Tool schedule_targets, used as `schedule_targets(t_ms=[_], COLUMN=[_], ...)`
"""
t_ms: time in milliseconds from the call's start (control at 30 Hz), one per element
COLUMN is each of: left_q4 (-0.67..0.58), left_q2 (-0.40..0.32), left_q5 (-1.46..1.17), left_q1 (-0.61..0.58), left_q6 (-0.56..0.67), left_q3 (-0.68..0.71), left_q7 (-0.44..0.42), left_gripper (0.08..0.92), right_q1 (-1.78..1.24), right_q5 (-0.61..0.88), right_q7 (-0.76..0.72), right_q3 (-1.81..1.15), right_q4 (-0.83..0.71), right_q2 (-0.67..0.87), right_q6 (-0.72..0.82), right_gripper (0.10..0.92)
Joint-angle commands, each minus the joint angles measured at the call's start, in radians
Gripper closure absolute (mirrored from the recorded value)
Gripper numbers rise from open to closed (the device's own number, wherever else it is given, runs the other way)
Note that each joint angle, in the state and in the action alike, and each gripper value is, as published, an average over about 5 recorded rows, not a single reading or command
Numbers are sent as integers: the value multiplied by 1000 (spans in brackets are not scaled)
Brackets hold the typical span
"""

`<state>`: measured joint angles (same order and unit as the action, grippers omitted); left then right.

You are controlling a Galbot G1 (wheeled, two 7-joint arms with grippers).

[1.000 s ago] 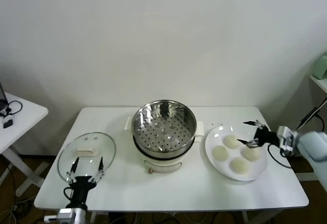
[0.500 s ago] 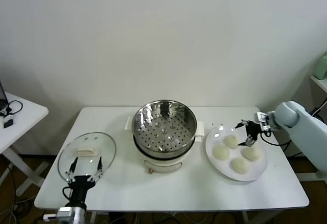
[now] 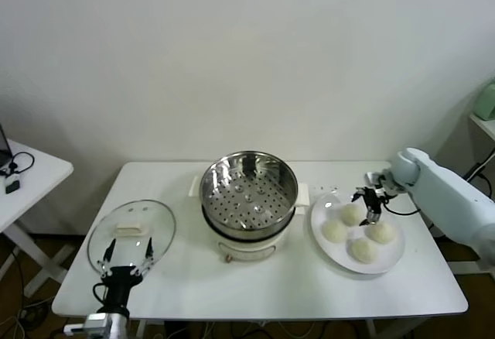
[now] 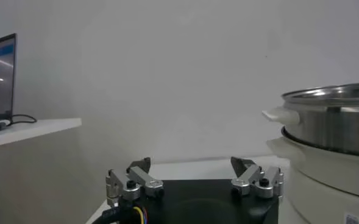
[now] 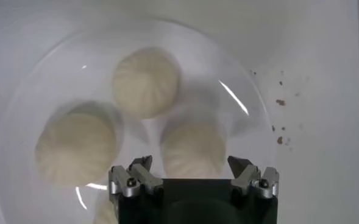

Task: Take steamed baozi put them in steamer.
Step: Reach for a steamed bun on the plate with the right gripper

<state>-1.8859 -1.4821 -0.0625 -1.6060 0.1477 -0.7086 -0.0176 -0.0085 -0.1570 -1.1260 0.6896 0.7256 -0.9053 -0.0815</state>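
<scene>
Right gripper point(image 3: 366, 202) hangs open over a bun point(image 3: 351, 214) on the plate point(image 3: 390, 258); center the fingers, lower, squeeze gently.

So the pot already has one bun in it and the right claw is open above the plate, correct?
Not quite. The pot holds no bun, as the head view shows; all four buns sit on the plate. The right claw is indeed open above it.
</scene>
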Motion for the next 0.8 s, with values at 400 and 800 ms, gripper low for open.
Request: schedule_targets(t_ms=[400, 800], left_q4=[2, -1], left_q2=[-2, -3], left_q5=[2, 1], left_q1=[-4, -10], left_q6=[0, 2], left_q3=[0, -3], left_q7=[1, 3], left_gripper=[177, 177], right_q1=[15, 14], right_q5=[-54, -30], right_q7=[-7, -6], right_q3=[-14, -10], right_q4=[-96, -70], right_q2=[-70, -56], right_q6=[-13, -11], right_gripper=[220, 338])
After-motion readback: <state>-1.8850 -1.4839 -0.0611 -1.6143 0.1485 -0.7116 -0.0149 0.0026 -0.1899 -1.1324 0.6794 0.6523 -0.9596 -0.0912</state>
